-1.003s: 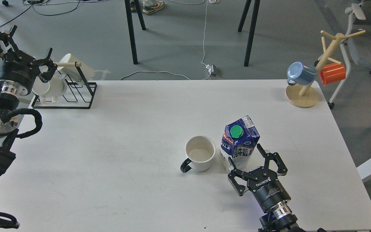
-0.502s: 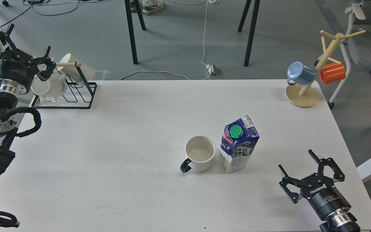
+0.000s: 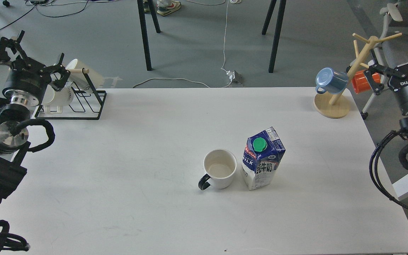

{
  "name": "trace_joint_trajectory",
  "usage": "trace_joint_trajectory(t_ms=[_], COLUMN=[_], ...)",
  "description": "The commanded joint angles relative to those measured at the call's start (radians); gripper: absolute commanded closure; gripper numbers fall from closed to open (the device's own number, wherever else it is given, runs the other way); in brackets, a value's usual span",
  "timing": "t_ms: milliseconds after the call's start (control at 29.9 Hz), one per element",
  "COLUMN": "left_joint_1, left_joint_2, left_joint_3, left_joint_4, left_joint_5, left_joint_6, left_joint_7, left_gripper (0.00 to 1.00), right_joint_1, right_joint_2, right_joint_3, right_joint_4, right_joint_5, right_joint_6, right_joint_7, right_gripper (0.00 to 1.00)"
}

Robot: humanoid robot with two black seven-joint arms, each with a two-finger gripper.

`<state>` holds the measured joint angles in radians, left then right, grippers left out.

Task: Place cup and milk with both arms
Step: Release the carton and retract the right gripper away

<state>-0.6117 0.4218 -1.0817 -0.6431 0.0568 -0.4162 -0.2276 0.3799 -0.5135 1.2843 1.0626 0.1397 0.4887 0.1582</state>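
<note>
Both task items stand upright on the table (image 3: 119,159): the cup (image 3: 220,173) just beside the milk (image 3: 263,158), handle toward the robot. Neither is held. The left gripper (image 3: 30,58) hangs spread and empty, far off to the cup's left, close to the wire rack (image 3: 78,101) of mugs. The right gripper (image 3: 397,71) sits well right of and beyond the milk, near the mug tree (image 3: 345,81); its fingers are spread open.

Risks:
- Left fingers may snag the rack on any move.
- Right arm may strike the tree's hung mugs.
- The tall milk tips if nudged, knocking the cup.
</note>
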Motion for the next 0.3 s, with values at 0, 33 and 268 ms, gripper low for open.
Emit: trace_joint_trajectory(t_ms=[0,33,268], left_joint_1=[0.0,0.0,0.009], left_joint_2=[-0.003,-0.003,0.002], left_joint_3=[-0.001,-0.003,0.0], left_joint_4=[0.0,0.0,0.0], left_joint_5=[-0.002,-0.002,-0.002], left_joint_6=[0.0,0.0,-0.03], left_joint_7=[0.001,0.001,0.002], left_gripper=[0.0,0.0,0.0], right_joint_1=[0.166,0.197,0.26], right_joint_2=[0.024,0.036,0.066], right_joint_3=[-0.066,-0.088,-0.123], right_joint_4=[-0.15,-0.185,-0.245], right_joint_5=[-0.002,-0.002,0.0], right_joint_6=[0.0,0.0,0.0], right_joint_7=[0.006,0.006,0.012], right_gripper=[0.02,0.02,0.02])
